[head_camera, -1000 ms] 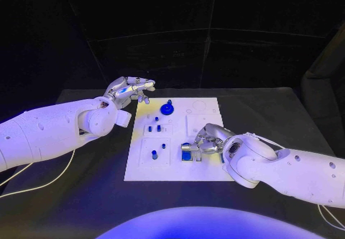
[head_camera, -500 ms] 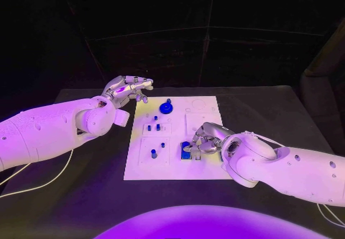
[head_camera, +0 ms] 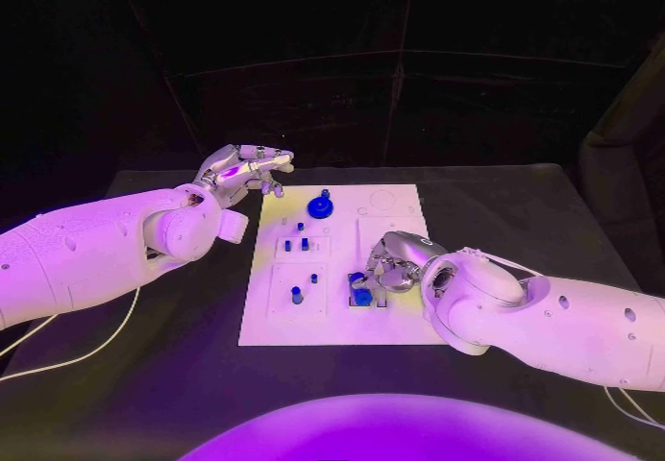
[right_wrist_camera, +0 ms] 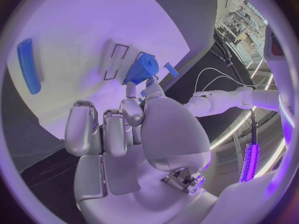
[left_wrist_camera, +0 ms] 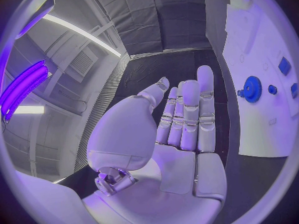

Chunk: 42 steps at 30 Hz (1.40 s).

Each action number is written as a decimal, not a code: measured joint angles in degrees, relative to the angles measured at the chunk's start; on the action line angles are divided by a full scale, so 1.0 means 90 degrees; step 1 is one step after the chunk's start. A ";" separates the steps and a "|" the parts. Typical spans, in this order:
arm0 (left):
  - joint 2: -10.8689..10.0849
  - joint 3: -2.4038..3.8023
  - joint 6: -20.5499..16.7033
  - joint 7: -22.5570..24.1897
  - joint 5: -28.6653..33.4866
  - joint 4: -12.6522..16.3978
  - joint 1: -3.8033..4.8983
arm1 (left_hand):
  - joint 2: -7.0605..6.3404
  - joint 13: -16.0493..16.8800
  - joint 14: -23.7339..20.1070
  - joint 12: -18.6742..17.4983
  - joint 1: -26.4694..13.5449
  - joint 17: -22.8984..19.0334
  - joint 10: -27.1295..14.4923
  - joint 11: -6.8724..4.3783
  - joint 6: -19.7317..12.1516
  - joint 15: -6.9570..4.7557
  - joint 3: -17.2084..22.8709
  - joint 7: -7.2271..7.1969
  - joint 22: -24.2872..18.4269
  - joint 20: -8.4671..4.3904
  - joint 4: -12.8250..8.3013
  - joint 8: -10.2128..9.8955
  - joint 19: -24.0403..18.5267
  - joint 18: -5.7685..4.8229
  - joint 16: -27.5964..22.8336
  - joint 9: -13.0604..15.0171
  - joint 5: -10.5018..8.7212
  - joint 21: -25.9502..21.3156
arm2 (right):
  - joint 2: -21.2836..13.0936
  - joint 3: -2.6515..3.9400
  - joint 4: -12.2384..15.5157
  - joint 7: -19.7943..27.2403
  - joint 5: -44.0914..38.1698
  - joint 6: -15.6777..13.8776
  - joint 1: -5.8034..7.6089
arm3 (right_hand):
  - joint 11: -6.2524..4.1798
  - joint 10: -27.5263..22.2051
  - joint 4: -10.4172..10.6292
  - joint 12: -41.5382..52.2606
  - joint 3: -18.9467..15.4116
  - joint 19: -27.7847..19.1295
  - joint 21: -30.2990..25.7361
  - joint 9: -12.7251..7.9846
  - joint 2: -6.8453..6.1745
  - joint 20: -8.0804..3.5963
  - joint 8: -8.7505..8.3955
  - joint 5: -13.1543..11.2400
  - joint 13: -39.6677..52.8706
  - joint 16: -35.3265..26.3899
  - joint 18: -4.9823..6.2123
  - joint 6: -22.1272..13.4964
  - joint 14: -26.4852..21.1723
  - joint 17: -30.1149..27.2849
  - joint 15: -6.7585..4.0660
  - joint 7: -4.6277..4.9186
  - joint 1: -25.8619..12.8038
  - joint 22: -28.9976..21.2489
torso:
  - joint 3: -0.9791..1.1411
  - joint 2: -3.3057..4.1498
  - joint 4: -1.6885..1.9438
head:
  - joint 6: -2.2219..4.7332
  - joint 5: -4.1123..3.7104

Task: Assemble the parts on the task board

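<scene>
Right hand [head_camera: 392,268]: pinches blue part [head_camera: 360,291] at task board [head_camera: 402,327] near-centre slot; left hand [head_camera: 244,171], open-fingered, empty, off board's far-left corner.

I see the task board [head_camera: 402,327] mid-desk [head_camera: 554,211], my left robot hand [head_camera: 247,170] off its far left corner, my right robot hand [head_camera: 392,266] over its near right part [head_camera: 361,297].

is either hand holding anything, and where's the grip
The right hand pinches a blue part toward its far end, fingertips on it, over the board. The left hand holds nothing; its fingers lie straight and open beside the board.
</scene>
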 measured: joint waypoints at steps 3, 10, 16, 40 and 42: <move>0.0000 0.0000 0.0000 -0.0001 0.0000 -0.0001 0.0000 | 0.0000 0.0000 0.0000 0.0000 0.0000 0.0000 0.0000 0.0000 0.0000 0.0000 0.0000 0.0000 0.0000 0.0000 0.0000 0.0000 0.0000 0.0000 0.0000 0.0000 0.0000 0.0000 | 0.0003 -0.0001 -0.0013 0.0003 -0.0092 -0.0006 -0.0002 | -0.0019 0.0019 0.0000 0.0017 0.0000 0.0000 0.0000 0.0010 0.0019 0.0000 0.0000 -0.0040 0.0015 0.0000 0.0000 0.0000 0.0000 0.0011 0.0000 0.0000 0.0019 0.0011 | 0.0002 -0.0002 0.0001 | 0.0004 -0.0003; 0.0006 0.0000 -0.0002 -0.0003 0.0000 -0.0004 0.0000 | 0.0000 -0.0001 0.0000 0.0000 0.0000 0.0000 0.0000 0.0000 0.0000 0.0000 0.0000 0.0000 0.0000 0.0000 0.0000 0.0000 0.0000 -0.0001 0.0000 0.0000 0.0000 0.0000 | -0.0018 -0.0015 -0.0019 0.0116 -0.0160 -0.0011 -0.0015 | -0.0022 0.0022 0.0091 0.0030 -0.0145 0.0000 0.0025 0.0043 0.0157 0.0000 0.0000 -0.0078 0.0045 0.0000 0.0001 0.0000 0.0000 0.0028 0.0000 0.0000 -0.0149 0.0032 | 0.0005 -0.0005 0.0007 | 0.0005 -0.0004; 0.0009 0.0000 -0.0002 -0.0005 0.0000 -0.0008 0.0000 | 0.0000 -0.0001 0.0000 0.0000 0.0000 0.0000 0.0000 0.0000 0.0000 0.0000 0.0000 0.0000 0.0001 0.0000 0.0000 0.0000 0.0000 -0.0001 0.0000 0.0000 0.0000 0.0000 | -0.0122 -0.0016 0.0099 0.0362 -0.0050 -0.0048 -0.0017 | -0.0045 0.0045 0.0302 0.0061 -0.0356 0.0000 0.0025 0.0072 0.0139 0.0000 0.0000 0.0089 0.0091 0.0032 0.0001 0.0000 0.0000 0.0028 0.0000 0.0000 -0.0483 0.0037 | 0.0009 -0.0007 0.0007 | 0.0001 0.0007; 0.0017 0.0000 -0.0002 -0.0013 0.0000 -0.0012 0.0000 | 0.0000 -0.0002 0.0001 0.0000 0.0000 0.0001 0.0000 0.0000 0.0000 0.0001 0.0000 0.0000 -0.0004 0.0000 0.0000 0.0000 0.0000 -0.0002 0.0000 0.0000 0.0000 -0.0025 | -0.0491 -0.0016 0.0338 0.0901 0.0356 0.0319 -0.0018 | -0.0067 0.0067 -0.0202 0.0060 -0.0027 0.0024 0.0049 0.0125 0.0656 -0.0024 -0.0006 -0.0474 0.0147 0.0032 0.0002 -0.0001 -0.0009 0.0026 -0.0036 0.0000 0.0337 0.0096 | 0.0010 -0.0016 0.0038 | -0.0002 -0.0045; 0.0017 0.0000 -0.0002 -0.0014 0.0000 -0.0011 0.0000 | 0.0000 -0.0002 0.0001 0.0000 0.0000 0.0001 0.0000 0.0000 0.0000 0.0001 0.0000 0.0000 -0.0004 0.0000 0.0000 0.0000 0.0000 -0.0003 0.0000 0.0000 0.0000 -0.0025 | -0.0443 -0.0016 0.0291 0.0898 0.0348 0.0362 -0.0018 | -0.0067 0.0067 -0.0284 0.0060 0.0055 0.0047 0.0049 0.0124 0.0693 -0.0046 -0.0043 -0.0509 0.0147 0.0032 0.0003 0.0012 0.0001 0.0026 -0.0044 -0.0012 0.0446 0.0101 | 0.0009 -0.0017 0.0042 | -0.0008 -0.0045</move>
